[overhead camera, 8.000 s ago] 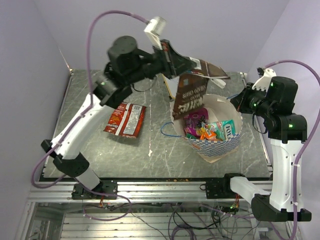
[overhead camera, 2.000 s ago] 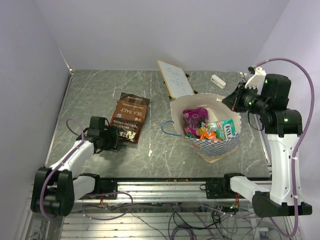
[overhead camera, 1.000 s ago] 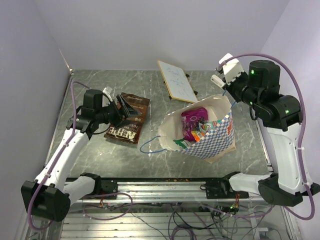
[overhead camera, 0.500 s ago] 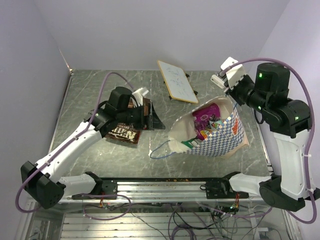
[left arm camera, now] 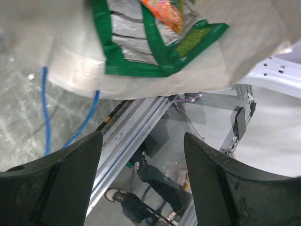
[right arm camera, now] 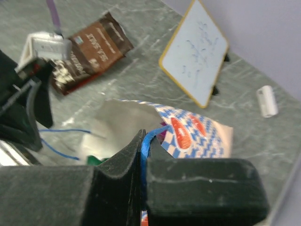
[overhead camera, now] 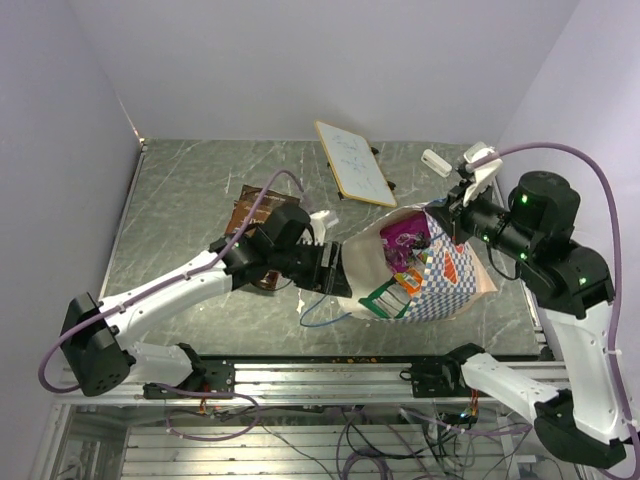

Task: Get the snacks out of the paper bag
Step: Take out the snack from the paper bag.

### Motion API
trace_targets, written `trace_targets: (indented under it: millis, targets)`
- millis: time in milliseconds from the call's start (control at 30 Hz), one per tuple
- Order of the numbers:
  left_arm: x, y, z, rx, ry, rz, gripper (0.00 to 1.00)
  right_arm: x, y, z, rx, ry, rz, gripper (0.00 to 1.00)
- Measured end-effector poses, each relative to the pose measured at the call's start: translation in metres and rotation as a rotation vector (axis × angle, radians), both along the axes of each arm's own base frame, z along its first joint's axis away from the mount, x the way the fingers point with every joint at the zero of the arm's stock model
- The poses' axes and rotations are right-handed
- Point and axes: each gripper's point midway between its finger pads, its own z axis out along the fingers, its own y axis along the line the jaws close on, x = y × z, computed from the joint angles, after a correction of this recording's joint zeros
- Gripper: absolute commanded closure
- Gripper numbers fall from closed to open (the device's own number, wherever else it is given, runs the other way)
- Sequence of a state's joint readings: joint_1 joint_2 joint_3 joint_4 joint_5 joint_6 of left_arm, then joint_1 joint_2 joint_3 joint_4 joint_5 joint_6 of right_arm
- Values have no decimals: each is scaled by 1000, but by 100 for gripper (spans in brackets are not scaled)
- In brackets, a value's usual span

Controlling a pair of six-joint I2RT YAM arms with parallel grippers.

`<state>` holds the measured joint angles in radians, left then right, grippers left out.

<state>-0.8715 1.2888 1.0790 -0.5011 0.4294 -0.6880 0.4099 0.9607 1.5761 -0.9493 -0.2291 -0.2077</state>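
paper bag [overhead camera: 440, 290]: blue-white check, cream inside; tipped on its side on bench [overhead camera: 190, 190], mouth facing left; snacks [overhead camera: 405, 235] inside, green packet [left arm camera: 155, 42] at mouth | left gripper [overhead camera: 335, 268]: jaws apart, just left of mouth | right gripper [overhead camera: 447, 215]: jaws clamped on blue cord handle [right arm camera: 143, 141] at bag's far side

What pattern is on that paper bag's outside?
The paper bag is blue-and-white checked; the right wrist view shows it best.

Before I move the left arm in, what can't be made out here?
- Top view: the paper bag wall hides whatever lies under the top snacks; no count possible.
- Left wrist view: the green packet is cut off by the top edge.
- Top view: the left arm covers most of the brown packet.
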Motion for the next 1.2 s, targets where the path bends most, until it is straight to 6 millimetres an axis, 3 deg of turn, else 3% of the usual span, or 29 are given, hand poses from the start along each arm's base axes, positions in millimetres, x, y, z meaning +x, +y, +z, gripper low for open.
trace_targets:
  millis: [167, 267, 433, 633, 733, 900, 1100, 1133, 1200]
  targets:
    - [-16, -27, 9, -46, -113, -72, 30, -7, 1, -3, 184, 40, -86, 100]
    - [-15, -40, 5, -52, -158, -88, 27, -6, -4, 4, 221, 32, -131, 100]
    - [-2, -58, -24, 7, -214, -72, 21, 1, -4, 18, 226, 31, -152, 100]
    - [3, -75, -68, 82, -187, -82, 18, 2, -5, 15, 217, 41, -157, 100]
    - [-14, -86, -81, 97, -186, -123, 14, -1, -8, 13, 210, 45, -165, 100]
    - [-47, -107, -81, 56, -200, -198, 9, 1, -8, 12, 201, 48, -167, 100]
    - [-46, -114, -91, 63, -197, -192, 25, 7, -6, 12, 181, 48, -161, 100]
    - [-44, -116, -92, 66, -195, -190, 31, 7, -6, 11, 178, 48, -160, 100]
    - [-42, -121, -94, 69, -194, -188, 53, 8, -5, 11, 172, 48, -158, 100]
